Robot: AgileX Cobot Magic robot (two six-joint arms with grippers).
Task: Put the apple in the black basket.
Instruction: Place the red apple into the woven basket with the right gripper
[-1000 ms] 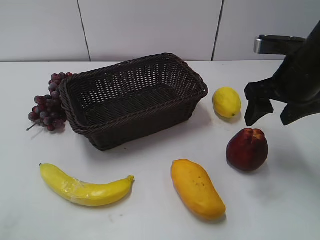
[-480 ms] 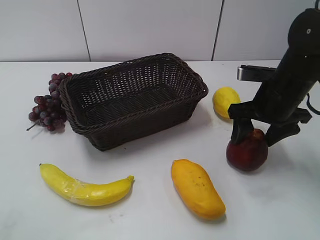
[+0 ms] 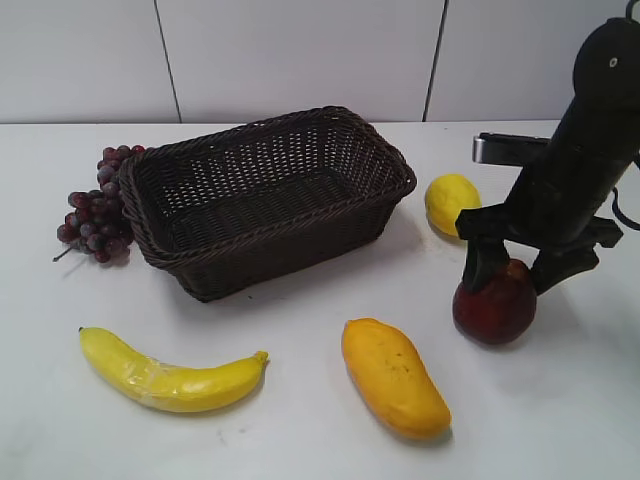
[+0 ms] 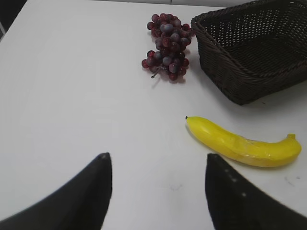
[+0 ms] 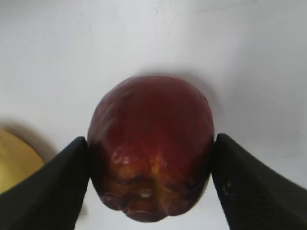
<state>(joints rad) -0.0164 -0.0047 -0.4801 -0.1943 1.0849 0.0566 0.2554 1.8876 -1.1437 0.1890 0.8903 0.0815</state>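
On the far left of the exterior view, a bunch of grapes (image 3: 95, 205) lies on the white desk (image 3: 300, 400), pressed up against the left end of the black basket (image 3: 265, 200), whose rim hides part of the bunch. The basket stands upright at the middle of the desk and its woven floor is bare; nothing lies inside it. In front of it lie a banana (image 3: 165, 375) and, further right, a mango (image 3: 393, 377). A lemon (image 3: 450, 203) sits just beside the basket's right end, its right edge cut off by the black arm.

The apple (image 3: 495, 305) rests on the desk at the right, well apart from the basket. The right hand (image 3: 515, 268) straddles its top, both fingers against its sides in the wrist view, so its upper part is covered from outside. The left hand (image 4: 156, 191) hangs partly open over bare desk, holding nothing; only its two fingertips show.
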